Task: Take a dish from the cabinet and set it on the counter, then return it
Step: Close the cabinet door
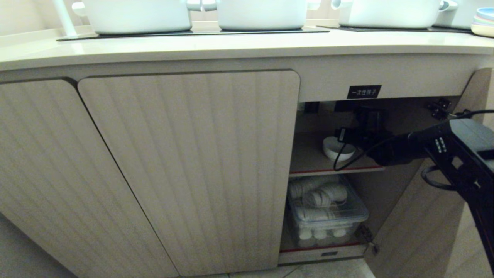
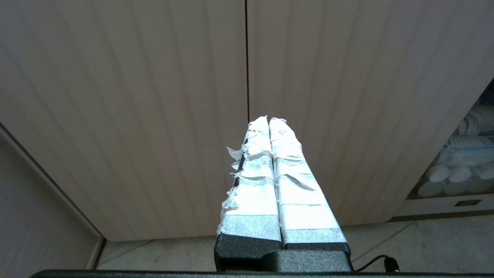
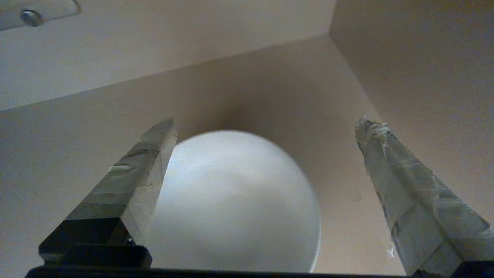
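The pale tiled floor (image 2: 424, 235) lies nearest; above it stand ribbed beige doors (image 1: 193, 170); the open cabinet (image 1: 386, 116) holds the right tool (image 3: 266, 154), its taped fingers wide apart around the glossy white round bowl (image 3: 235, 200) on the red-edged upper shelf (image 1: 308, 162), seemingly not touching; the smooth cream desk (image 1: 231, 46) carries white pots (image 1: 262, 13); the left tool (image 2: 269, 120) is pressed together.

Tape-wrapped fingers (image 3: 146, 166) of the right gripper (image 3: 266, 127) stand wide apart above the white dish (image 3: 235, 200). Beige cabinet (image 3: 270, 77) walls meet behind it.
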